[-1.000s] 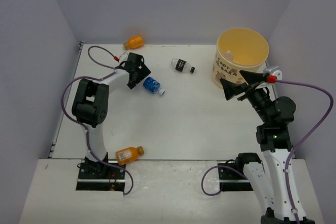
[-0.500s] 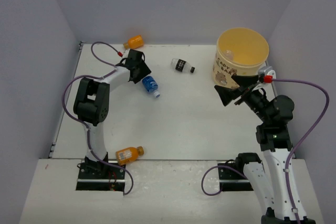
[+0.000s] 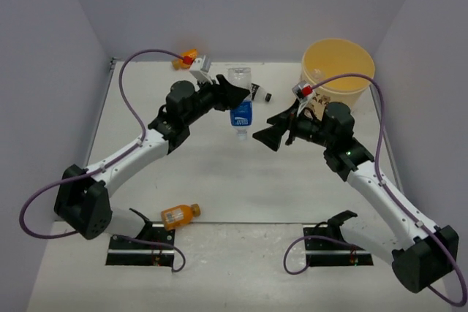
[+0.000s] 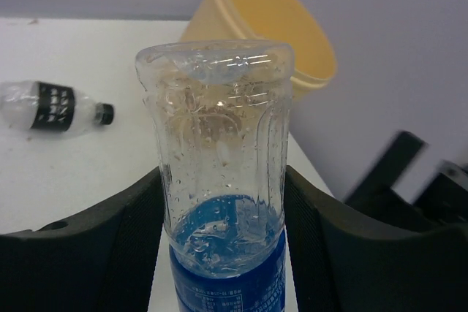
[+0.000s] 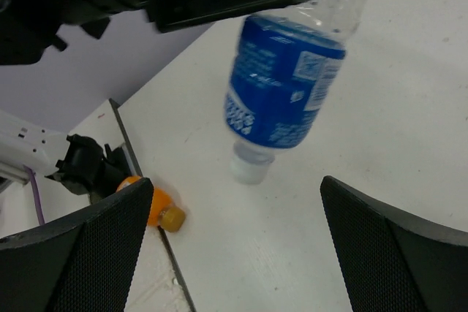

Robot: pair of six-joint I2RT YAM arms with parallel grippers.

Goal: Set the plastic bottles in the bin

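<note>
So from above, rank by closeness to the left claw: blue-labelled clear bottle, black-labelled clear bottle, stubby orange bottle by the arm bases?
1. Blue-labelled clear plastic bottle: held in the left gripper, cap down.
2. Black-labelled clear bottle: on the table just beyond, towards the right.
3. Stubby orange bottle: far off at the near edge.

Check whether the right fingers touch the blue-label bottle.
Apart. The right wrist view shows bare table between both right fingers and the blue-label bottle, which hangs cap-down.

The blue-label bottle (image 4: 223, 180) is clear, glossy, ribbed plastic with a shiny label. The bin (image 4: 263, 27) is smooth satin plastic. The right gripper (image 5: 234, 202) has matt, finely textured black fingers (image 5: 80, 253).
</note>
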